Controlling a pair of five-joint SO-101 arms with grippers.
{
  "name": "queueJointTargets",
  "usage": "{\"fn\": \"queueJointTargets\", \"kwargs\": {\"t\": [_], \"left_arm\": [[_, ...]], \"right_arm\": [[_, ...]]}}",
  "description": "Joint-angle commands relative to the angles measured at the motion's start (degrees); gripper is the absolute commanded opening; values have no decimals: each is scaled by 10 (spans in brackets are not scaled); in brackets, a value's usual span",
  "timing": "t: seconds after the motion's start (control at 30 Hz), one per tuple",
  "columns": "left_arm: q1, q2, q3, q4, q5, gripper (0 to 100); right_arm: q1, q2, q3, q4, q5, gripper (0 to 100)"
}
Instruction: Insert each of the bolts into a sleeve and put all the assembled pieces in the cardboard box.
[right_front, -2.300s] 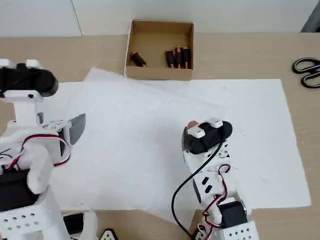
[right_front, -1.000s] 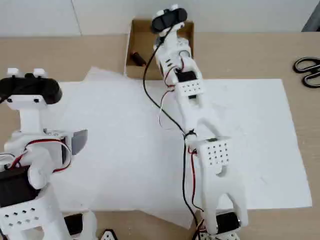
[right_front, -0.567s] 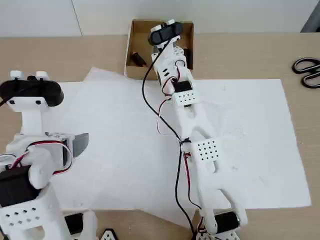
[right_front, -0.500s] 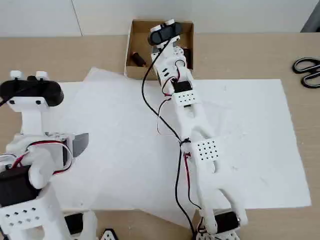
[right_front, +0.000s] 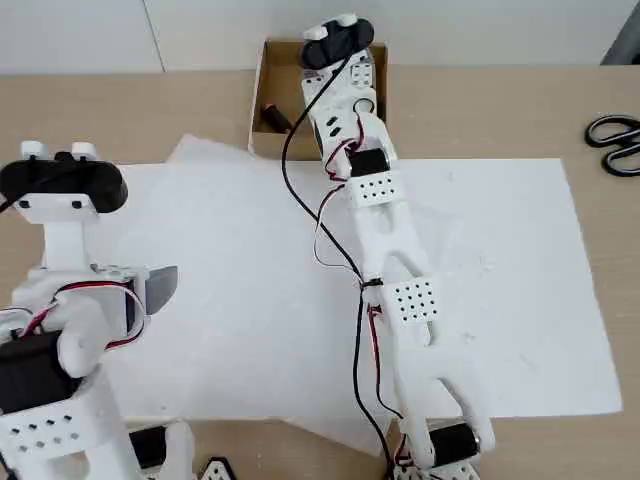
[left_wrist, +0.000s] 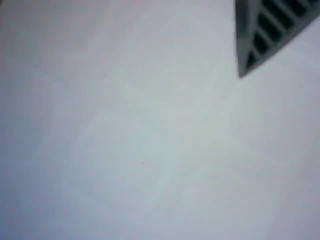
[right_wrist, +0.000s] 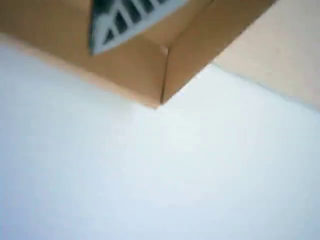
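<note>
The right arm (right_front: 385, 240), the one nearer the cardboard box (right_front: 262, 70), is built of white plastic segments. It has two plates dotted with grids of small holes, black motor blocks at the joints, a black housing at its box end, and a long black cable with thin red and white wires looping alongside. The left arm (right_front: 70, 330), farther from the box, is the same white plastic, with a wide black housing, a hole-dotted plate, and red, black and white wires.

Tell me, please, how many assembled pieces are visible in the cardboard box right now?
1. The assembled piece lies by the left wall of the cardboard box; the right arm covers the rest, so others may be hidden.
</note>
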Motion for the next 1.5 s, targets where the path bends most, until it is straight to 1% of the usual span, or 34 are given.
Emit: {"fn": "queueJointTargets", "kwargs": {"t": [0.0,0.1,0.2,0.27,0.33,0.47,0.6,0.73,0.8,0.87,0.97,1.07,1.27,1.37,1.47], "left_arm": [[0,-7,-25,4,-3,313],[0,-7,-53,18,-3,313],[0,-7,-69,25,-3,313],[0,-7,-89,26,-3,313],[0,-7,-122,26,-3,313],[1,-7,-189,26,-3,313],[1,-7,-211,31,-2,313],[3,-8,-211,31,-2,313],[29,-10,-210,31,-2,313],[69,-29,-210,32,-1,313],[119,-66,-202,32,19,313],[122,-85,-153,32,44,313],[127,-160,-62,30,46,313],[127,-200,7,16,43,313],[123,-244,76,-26,43,313]], "right_arm": [[1,-15,-109,126,-7,257],[3,-52,-107,287,-9,257],[9,-143,-107,452,-10,257],[11,-211,-106,530,-25,257],[12,-275,-106,586,-53,257],[5,-384,-106,679,-62,257],[-16,-472,-106,777,-62,257],[-25,-547,-106,791,-62,257],[-28,-585,-100,796,-61,257],[-30,-625,-64,800,-58,256],[-29,-706,47,804,-58,256],[-15,-814,230,802,-58,256],[32,-1068,648,793,-61,256],[57,-1175,855,735,-62,256],[75,-1280,1053,603,-62,256]]}}
